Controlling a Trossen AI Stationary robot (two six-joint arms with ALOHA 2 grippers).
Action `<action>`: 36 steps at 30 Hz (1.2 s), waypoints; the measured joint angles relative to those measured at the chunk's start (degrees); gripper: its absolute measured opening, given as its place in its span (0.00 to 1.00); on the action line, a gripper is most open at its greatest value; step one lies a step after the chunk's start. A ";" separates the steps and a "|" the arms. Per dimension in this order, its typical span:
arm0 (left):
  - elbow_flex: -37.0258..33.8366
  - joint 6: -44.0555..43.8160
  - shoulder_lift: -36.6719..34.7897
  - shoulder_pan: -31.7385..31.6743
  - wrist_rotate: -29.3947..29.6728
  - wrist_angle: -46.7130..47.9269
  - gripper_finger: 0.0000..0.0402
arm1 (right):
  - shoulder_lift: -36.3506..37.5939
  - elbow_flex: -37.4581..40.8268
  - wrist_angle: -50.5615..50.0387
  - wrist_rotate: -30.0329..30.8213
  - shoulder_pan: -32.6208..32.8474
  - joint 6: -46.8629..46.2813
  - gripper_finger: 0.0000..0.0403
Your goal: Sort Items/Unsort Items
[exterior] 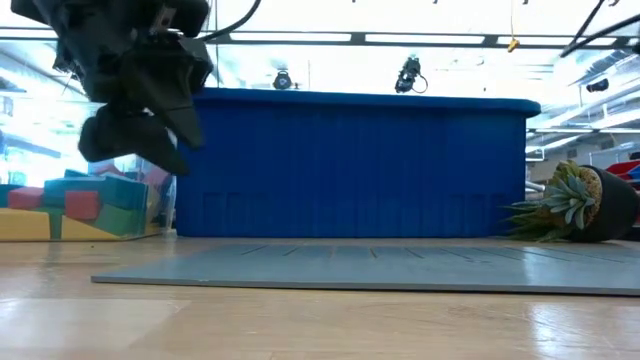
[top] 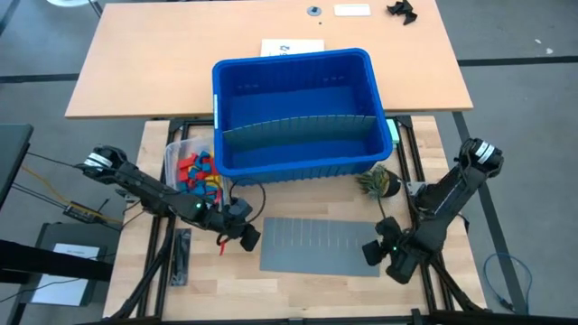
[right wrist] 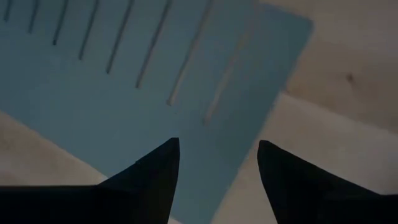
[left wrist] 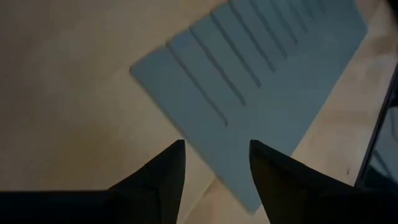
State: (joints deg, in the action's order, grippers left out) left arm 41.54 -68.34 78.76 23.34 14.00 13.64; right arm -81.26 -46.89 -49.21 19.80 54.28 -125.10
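Beside the blue bin [top: 293,113], items [top: 197,174] lie jumbled, axes mixed.

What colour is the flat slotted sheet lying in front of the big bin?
Grey, with a row of thin slots; the flat slotted sheet shows best in the high view.

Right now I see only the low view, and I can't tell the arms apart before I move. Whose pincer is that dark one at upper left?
Observer: That is the left pincer. From above, it hangs at the left end of the grey divider sheet.
Operator: Is it carrying anything?
Observer: No. Its wrist view shows the fingers apart with nothing between them.
Operator: And the right arm? I can't see it at all.
Observer: The right pincer is at the sheet's right end, also open and empty.
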 joint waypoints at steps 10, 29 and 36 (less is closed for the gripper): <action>0.00 -4.32 4.33 1.53 4.09 0.42 0.46 | -4.81 0.07 0.49 -1.59 3.15 -5.00 0.53; 0.02 -4.10 9.16 -0.17 -1.67 -2.09 0.46 | -7.75 0.07 1.34 -2.43 0.77 -6.94 0.52; 0.02 -2.32 9.16 -1.92 -1.68 -2.88 0.46 | -7.75 0.07 0.63 -0.86 -3.34 -3.55 0.51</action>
State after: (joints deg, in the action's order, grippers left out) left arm 41.56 -70.67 87.92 21.42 12.31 10.76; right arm -89.01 -46.83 -48.58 18.94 50.94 -128.65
